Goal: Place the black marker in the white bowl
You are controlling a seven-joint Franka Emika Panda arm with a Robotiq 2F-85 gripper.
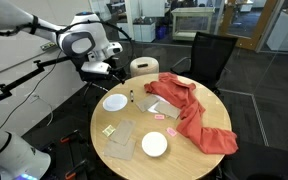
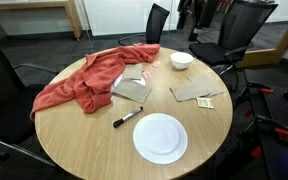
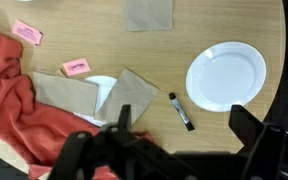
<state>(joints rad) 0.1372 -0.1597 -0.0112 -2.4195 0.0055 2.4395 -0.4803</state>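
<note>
The black marker (image 3: 181, 111) lies flat on the round wooden table, just beside a flat white plate (image 3: 226, 75). It shows in both exterior views (image 1: 130, 97) (image 2: 125, 118). The white bowl (image 1: 155, 144) (image 2: 182, 60) stands across the table from the plate (image 1: 115, 102) (image 2: 160, 137), well away from the marker. My gripper (image 3: 184, 135) is open and empty, high above the table, with the marker showing between its fingers. In an exterior view the gripper (image 1: 97, 70) hangs over the table edge near the plate.
A red cloth (image 1: 189, 105) (image 2: 89, 80) (image 3: 14, 100) is spread over one side of the table. Brown napkins (image 3: 124, 95) (image 2: 194, 92) (image 1: 119, 140) and small pink packets (image 3: 76, 67) lie about. Black chairs (image 1: 212, 55) stand round the table.
</note>
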